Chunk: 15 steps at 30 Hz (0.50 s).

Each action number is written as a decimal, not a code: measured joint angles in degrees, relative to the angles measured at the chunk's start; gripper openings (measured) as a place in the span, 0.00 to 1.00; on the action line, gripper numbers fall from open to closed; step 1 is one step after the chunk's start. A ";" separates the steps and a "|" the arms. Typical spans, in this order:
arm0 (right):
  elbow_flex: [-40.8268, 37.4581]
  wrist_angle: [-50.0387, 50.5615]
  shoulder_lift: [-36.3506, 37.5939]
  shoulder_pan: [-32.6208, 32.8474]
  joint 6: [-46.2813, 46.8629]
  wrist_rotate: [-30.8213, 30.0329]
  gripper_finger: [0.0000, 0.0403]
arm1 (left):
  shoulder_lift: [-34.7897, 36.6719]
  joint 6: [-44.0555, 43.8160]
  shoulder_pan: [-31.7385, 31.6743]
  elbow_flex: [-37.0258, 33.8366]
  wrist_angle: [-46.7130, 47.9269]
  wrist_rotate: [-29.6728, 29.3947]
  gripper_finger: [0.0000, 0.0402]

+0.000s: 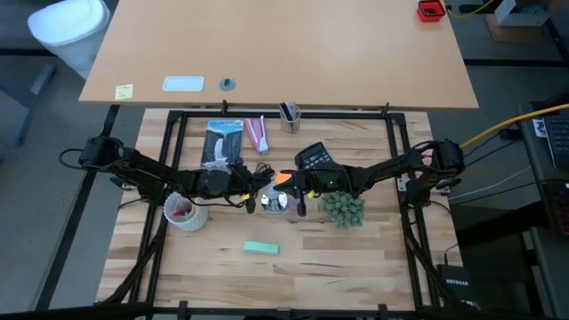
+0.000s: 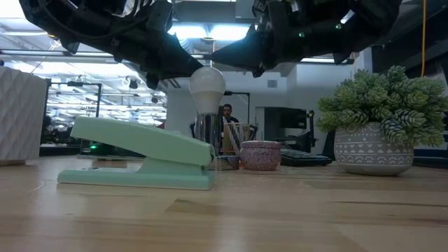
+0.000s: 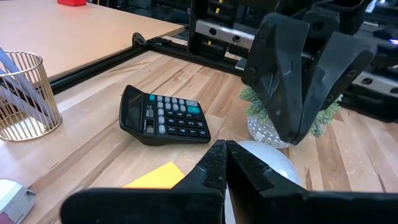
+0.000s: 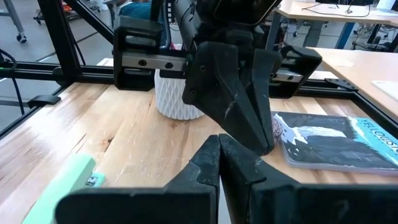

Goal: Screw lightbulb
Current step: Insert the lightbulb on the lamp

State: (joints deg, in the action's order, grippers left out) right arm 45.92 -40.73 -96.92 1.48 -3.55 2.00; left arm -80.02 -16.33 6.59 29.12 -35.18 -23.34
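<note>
The frosted-white lightbulb [image 2: 207, 85] stands upright, its narrow base in a shiny metal socket [image 2: 208, 136] at the table's middle; it also shows in the high view [image 1: 274, 203] and the left wrist view [image 3: 271, 163]. My left gripper [image 3: 225, 154] is shut and comes in from the table's left, its tips just over the bulb's left shoulder [image 2: 183, 70]. My right gripper [image 4: 219, 148] is shut and comes in from the right, its tips just above the bulb's right side [image 2: 234, 57]. The two grippers face each other over the bulb. My left gripper's shut fingertips stand right at the bulb's upper left side [image 2: 193, 75]; whether they touch it I cannot tell. My right gripper's shut fingertips stand close over the bulb's top right [image 2: 221, 71]; whether they touch it I cannot tell.
A black calculator [image 1: 313, 158] lies behind the bulb and a potted plant [image 1: 343, 210] to its right. A white ribbed cup [image 1: 185, 212] stands at the left, a mint stapler [image 1: 260, 248] toward the near edge. A wire pen cup [image 1: 290, 116] and a flat packet [image 1: 222, 142] stand at the back.
</note>
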 joint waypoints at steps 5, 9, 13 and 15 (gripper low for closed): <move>0.01 -0.19 -1.28 0.00 0.00 -0.04 0.03 | 0.02 -0.01 0.00 0.00 0.00 -0.04 0.00; 0.06 -0.35 -1.60 0.00 0.00 -0.06 0.03 | 0.04 -0.01 0.00 0.00 0.00 -0.08 0.00; 0.06 -0.29 -1.60 0.00 0.00 -0.07 0.03 | 0.04 0.01 0.00 0.00 -0.01 -0.08 0.00; 0.06 -0.16 -1.60 0.00 0.00 -0.08 0.03 | 0.02 0.01 0.00 0.00 -0.33 -0.05 0.00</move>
State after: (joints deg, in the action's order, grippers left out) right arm 45.98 -40.89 -98.52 1.48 -3.55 1.92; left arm -80.01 -16.32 6.59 29.12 -35.51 -23.40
